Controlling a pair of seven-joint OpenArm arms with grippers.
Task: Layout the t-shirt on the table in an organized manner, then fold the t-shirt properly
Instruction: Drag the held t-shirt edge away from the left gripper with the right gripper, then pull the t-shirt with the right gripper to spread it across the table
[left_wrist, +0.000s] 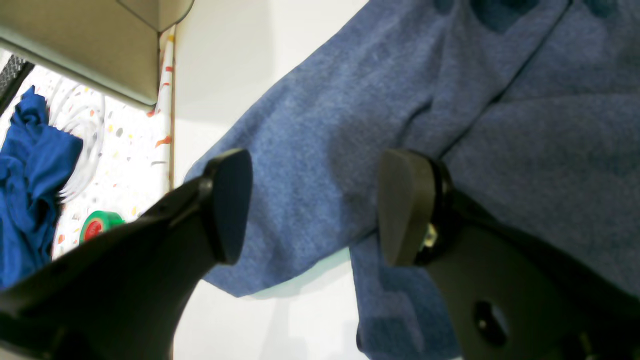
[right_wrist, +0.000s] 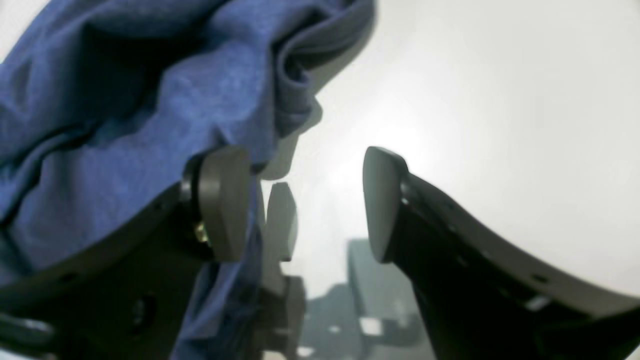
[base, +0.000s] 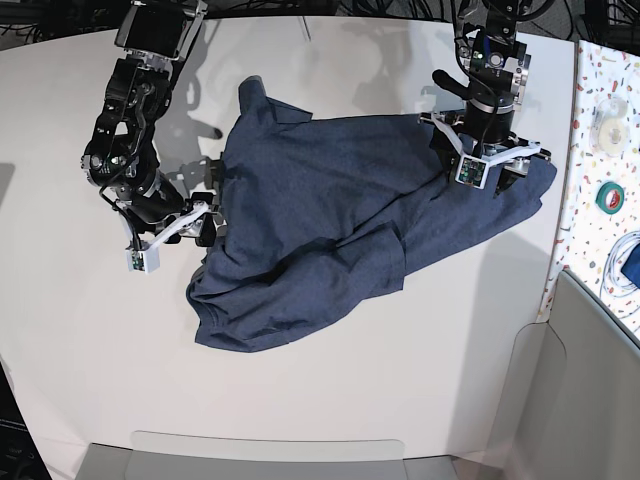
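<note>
We see the right gripper (base: 205, 222) at the left edge of the rumpled t-shirt (base: 340, 230), jaws parted, holding nothing. The shirt sprawls mid-table (base: 330, 400). Over its right end our left gripper (base: 487, 165) hovers spread wide, empty; bare white surface surrounds the cloth.

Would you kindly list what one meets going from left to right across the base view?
Right gripper at the shirt's edge → dark navy-blue heathered t-shirt crumpled on the plain white table → left gripper over the shirt's right part → green tape roll on the speckled strip.
</note>
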